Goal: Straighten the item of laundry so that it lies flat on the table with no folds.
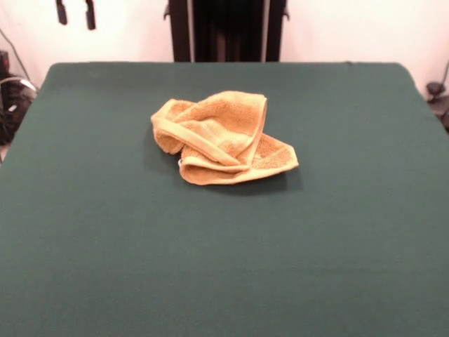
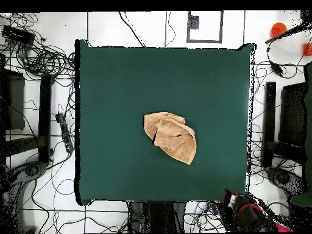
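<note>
No readable text, labels, brand marks, numbers or signs showed in either view. The towel [image 1: 222, 138] carried no legible print; only a tiny white speck sat at its lower left edge in the front view, too small to read. The table [image 1: 224, 267] cloth was plain, unmarked.

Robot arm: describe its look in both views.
Overhead, the robot arm shows chunky red shells with black sections. In the front view only its end effector shows: two slim dark bar-shaped fingers. No markings legible.
</note>
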